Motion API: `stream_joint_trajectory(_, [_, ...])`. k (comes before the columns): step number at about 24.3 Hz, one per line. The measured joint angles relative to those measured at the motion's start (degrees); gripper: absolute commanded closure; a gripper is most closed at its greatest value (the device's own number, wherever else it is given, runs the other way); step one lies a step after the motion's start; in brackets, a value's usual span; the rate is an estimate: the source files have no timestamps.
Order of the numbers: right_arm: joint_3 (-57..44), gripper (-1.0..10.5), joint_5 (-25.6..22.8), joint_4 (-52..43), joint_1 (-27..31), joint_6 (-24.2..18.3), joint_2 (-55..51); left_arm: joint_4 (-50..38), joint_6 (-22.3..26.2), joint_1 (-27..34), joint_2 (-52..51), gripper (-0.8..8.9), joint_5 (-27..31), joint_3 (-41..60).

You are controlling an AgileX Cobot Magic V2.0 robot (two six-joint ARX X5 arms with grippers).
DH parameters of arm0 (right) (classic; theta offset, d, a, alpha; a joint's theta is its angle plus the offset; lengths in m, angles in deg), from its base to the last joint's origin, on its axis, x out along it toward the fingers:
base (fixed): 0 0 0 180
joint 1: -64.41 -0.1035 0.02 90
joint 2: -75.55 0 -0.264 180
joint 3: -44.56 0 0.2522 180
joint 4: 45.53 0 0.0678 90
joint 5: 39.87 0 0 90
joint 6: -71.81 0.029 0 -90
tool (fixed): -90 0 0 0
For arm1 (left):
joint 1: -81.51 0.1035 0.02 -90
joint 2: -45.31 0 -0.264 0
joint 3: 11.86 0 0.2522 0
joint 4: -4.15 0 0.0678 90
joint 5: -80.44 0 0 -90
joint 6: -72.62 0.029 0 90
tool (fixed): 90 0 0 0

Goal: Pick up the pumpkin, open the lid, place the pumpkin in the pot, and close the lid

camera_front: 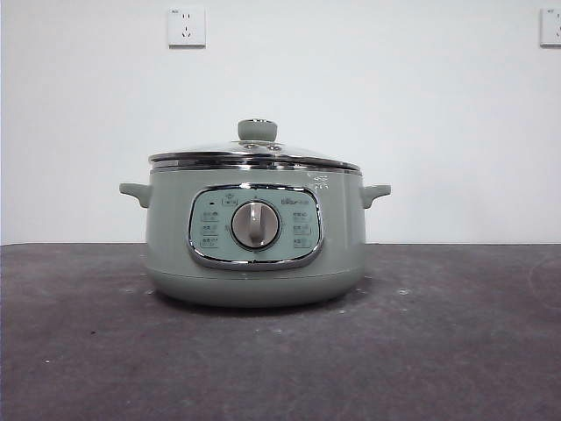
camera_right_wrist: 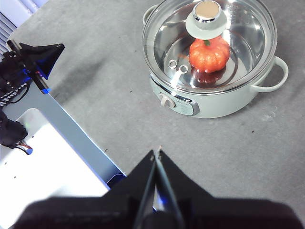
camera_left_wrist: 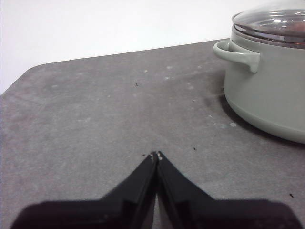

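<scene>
The sage-green pot (camera_front: 254, 250) stands in the middle of the dark table, its silver dial facing the front view. The glass lid (camera_front: 254, 154) with its green knob (camera_front: 258, 130) sits shut on it. In the right wrist view the orange pumpkin (camera_right_wrist: 208, 54) lies inside the pot (camera_right_wrist: 214, 102), seen through the lid (camera_right_wrist: 209, 45). My right gripper (camera_right_wrist: 157, 152) is shut and empty, high above the table and away from the pot. My left gripper (camera_left_wrist: 156, 155) is shut and empty, low over the table beside the pot (camera_left_wrist: 267, 90).
A white wall with two sockets (camera_front: 186, 26) stands behind the table. The right wrist view shows the table's edge, a white base (camera_right_wrist: 47, 162) and the other arm's black gripper (camera_right_wrist: 40, 55) beyond it. Grey table (camera_left_wrist: 95, 119) spreads around the left gripper.
</scene>
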Motion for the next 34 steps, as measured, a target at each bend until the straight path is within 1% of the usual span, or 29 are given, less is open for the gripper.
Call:
stream_joint_trajectory(14, [0.0,9.5,-0.1,0.0,0.2,-0.2,0.0,0.0,-0.2,0.0,0.0,8.17,0.2,0.0])
stream_joint_trajectory(16, [0.0,9.5,-1.5,-0.6,2.8,-1.6,-1.2,0.0,-0.2,0.0,0.0,8.17,0.2,0.0])
stream_joint_trajectory(17, [-0.2,9.5,-1.4,-3.0,5.0,-1.8,-2.7,0.0,-0.2,0.0,0.0,8.17,0.2,0.0])
stream_joint_trajectory(19, [-1.7,9.5,0.3,-12.1,10.2,-1.7,-7.9,0.0,-0.2,0.0,0.0,8.17,0.2,0.0])
stream_joint_trajectory(20, [-3.7,9.5,2.4,-16.5,13.2,-1.5,-11.5,0.0,-0.2,0.0,0.0,8.17,0.2,0.0])
stream_joint_trajectory(22, [-10.1,9.5,4.5,-21.4,19.2,-1.5,-18.5,0.0,-0.2,0.0,0.0,8.17,0.2,0.0])
stream_joint_trajectory(23, [-14.6,9.5,4.5,-24.3,22.4,-1.6,-22.4,0.0,-0.2,0.0,0.0,8.17,0.2,0.0])
stream_joint_trajectory(25, [-25.8,9.5,4.5,-33.0,27.8,-1.8,-29.9,0.0,-0.2,0.0,0.0,8.17,0.2,0.0])
stream_joint_trajectory(28, [-38.5,9.5,4.5,-43.1,31.5,-1.8,-37.4,0.0,-0.2,0.0,0.0,8.17,0.2,0.0])
stream_joint_trajectory(30, [-46.6,9.5,4.5,-49.5,33.0,-1.8,-42.2,0.0,-0.2,0.0,0.0,8.17,0.2,0.0])
stream_joint_trajectory(34, [-61.7,9.5,4.5,-62.1,33.7,-1.8,-50.3,0.0,-0.2,0.0,0.0,8.17,0.2,0.0])
